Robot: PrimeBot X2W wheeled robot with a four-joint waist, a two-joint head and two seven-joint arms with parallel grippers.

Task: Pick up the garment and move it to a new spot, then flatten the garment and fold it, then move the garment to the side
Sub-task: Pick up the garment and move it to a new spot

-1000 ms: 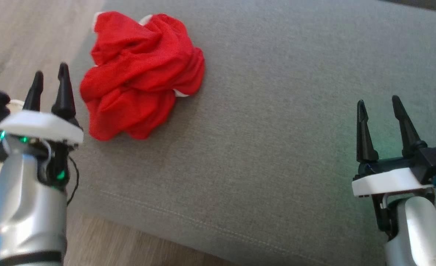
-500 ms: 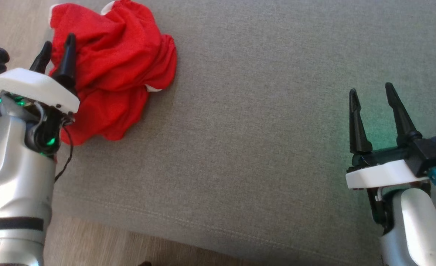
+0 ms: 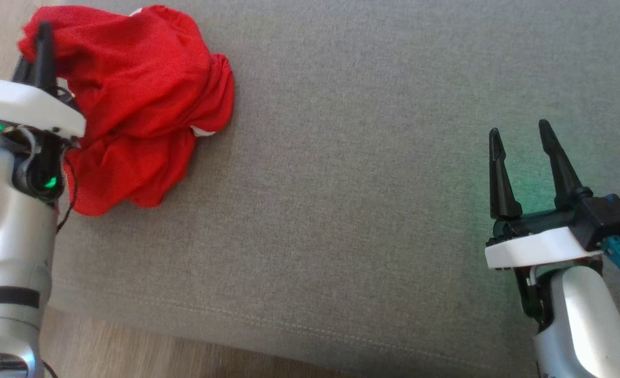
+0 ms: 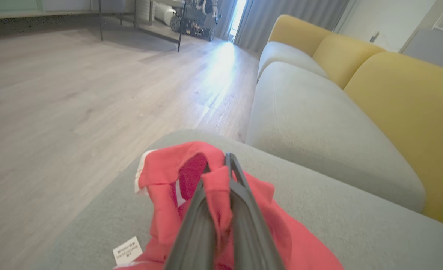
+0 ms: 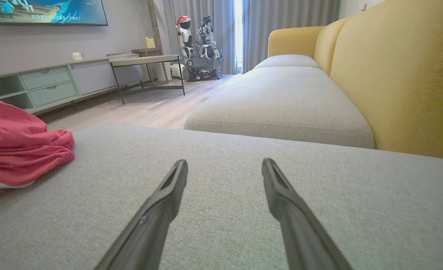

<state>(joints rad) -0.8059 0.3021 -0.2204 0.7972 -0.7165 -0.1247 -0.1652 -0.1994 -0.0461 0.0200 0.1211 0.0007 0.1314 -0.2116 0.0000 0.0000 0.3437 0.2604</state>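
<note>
Two grippers work over the grey woven-fabric sofa cushion [image 3: 368,210]. Left gripper [image 4: 217,165] is clamped tight on a raised fold of the crumpled red cloth garment [image 3: 147,94]. Left wrist view makes the pinch clear: red cloth squeezed between both dark fingers, small white printed label [image 4: 127,250] at the garment's near edge. Head view gives the layout: garment bunched at the cushion's far left corner, beside pale wood floor [image 4: 56,93]. Right gripper [image 3: 519,127] sits near right, well apart from the garment, fingers spread wide, holding nothing. Right wrist view adds the yellow padded backrest [image 5: 401,75] along the cushion's right side.
</note>
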